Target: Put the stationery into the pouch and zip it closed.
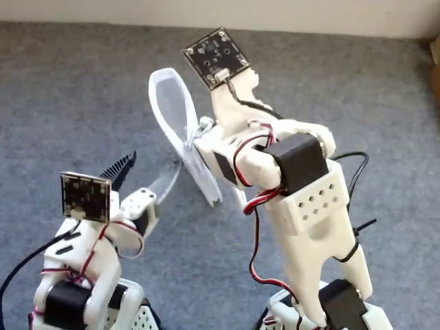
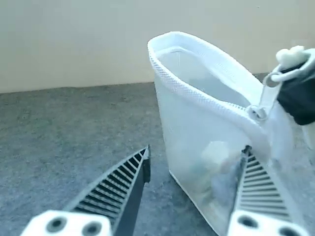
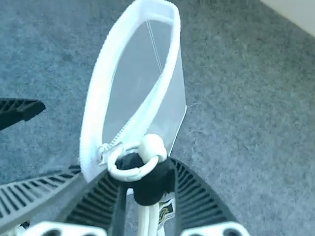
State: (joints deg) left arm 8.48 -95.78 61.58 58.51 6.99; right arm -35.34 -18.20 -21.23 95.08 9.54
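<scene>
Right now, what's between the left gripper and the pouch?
Left wrist view: only bare carpet between one finger of the open left gripper and the pouch; the other finger overlaps the pouch's side. Right gripper holds the zip pull.

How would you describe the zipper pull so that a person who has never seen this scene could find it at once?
Look for the white mesh pouch standing upright over the grey carpet. At the end of its zipper, by the right gripper, is the zipper pull: a white ring with a round white bead, joined to a black lump between the gripper's fingers.
</scene>
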